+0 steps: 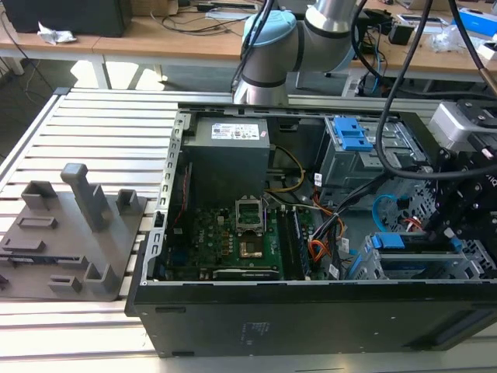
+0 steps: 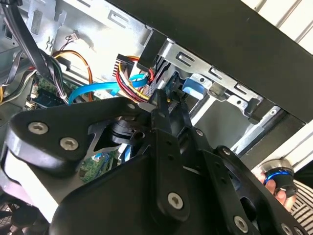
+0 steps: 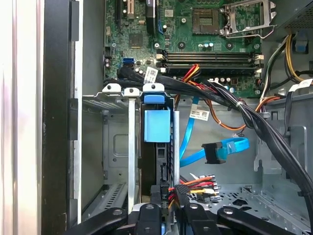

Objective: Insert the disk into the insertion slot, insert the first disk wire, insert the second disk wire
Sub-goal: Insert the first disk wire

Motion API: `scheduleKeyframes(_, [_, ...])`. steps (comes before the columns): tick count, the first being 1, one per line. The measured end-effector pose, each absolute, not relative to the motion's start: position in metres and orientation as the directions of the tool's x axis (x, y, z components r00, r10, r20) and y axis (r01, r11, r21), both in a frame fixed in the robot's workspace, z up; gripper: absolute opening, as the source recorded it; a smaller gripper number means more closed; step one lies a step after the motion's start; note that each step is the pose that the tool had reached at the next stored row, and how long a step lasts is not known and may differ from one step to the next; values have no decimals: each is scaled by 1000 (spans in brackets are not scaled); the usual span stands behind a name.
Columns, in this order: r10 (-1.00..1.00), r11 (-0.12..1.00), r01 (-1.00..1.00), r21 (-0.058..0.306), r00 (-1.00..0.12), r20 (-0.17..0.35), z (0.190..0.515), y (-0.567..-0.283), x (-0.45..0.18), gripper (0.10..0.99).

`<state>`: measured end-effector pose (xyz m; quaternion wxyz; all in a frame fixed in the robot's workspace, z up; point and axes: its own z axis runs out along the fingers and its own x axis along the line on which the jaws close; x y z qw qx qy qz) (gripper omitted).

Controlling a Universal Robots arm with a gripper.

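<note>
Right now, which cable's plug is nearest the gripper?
The red, orange and black bundle: its plug sits right at the gripper. The flat light-blue cable hangs apart, its dark plug not plugged in.

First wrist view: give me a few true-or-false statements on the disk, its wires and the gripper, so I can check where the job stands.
1. The disk sits in the insertion slot. True.
2. The second disk wire is plugged into the disk. False: its dark plug hangs free, apart from the disk.
3. The gripper is at the plug of the red, orange and black wire bundle. True.
4. A side panel covers the motherboard. False: the case is open and the board is in plain sight.
</note>
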<state>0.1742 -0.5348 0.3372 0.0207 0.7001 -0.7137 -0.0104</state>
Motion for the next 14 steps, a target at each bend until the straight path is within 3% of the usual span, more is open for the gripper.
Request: scheduleKeyframes(14, [-1000, 19, -999, 44, -19, 15, 355, -535, 174, 251])
